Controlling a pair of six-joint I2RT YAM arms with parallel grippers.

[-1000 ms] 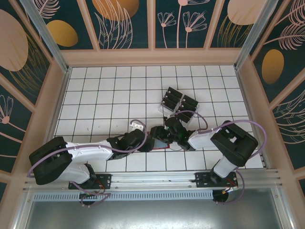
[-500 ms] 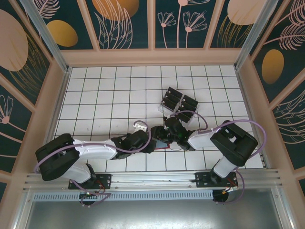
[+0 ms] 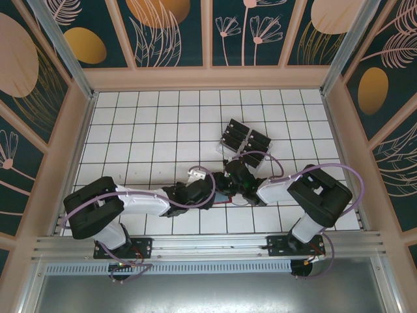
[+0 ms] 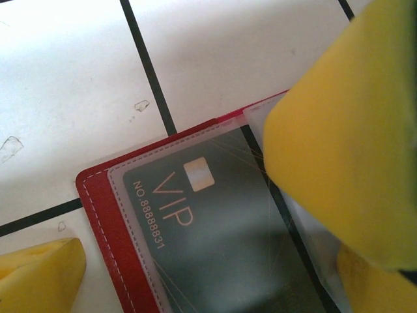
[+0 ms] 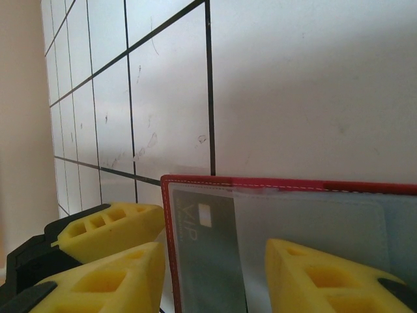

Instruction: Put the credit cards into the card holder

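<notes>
Progress: one grey VIP card (image 4: 215, 241) is already sitting behind the clear pocket of the red card holder (image 4: 98, 215), so I am judging the job as only just under way.
Card holder: it is lying open on the tiled table (image 4: 65, 78), down between the two arms.
Left to do: the black credit cards (image 3: 236, 134) are waiting in the clear slotted tray (image 3: 222, 149), just beyond the holder.
Left gripper (image 4: 179, 208): its jaws are standing apart. One yellow finger (image 4: 345, 117) is pressing on the pocket leaf, the other is off the corner, and it is gripping nothing.
Right gripper (image 5: 215, 251): its jaws are standing part-way apart over the holder's leaf, and I cannot tell whether they are pinching it.
Count: one card holder, one tray, one pocketed card. About six cards are sitting in the tray, though they are too small for a firm count.
</notes>
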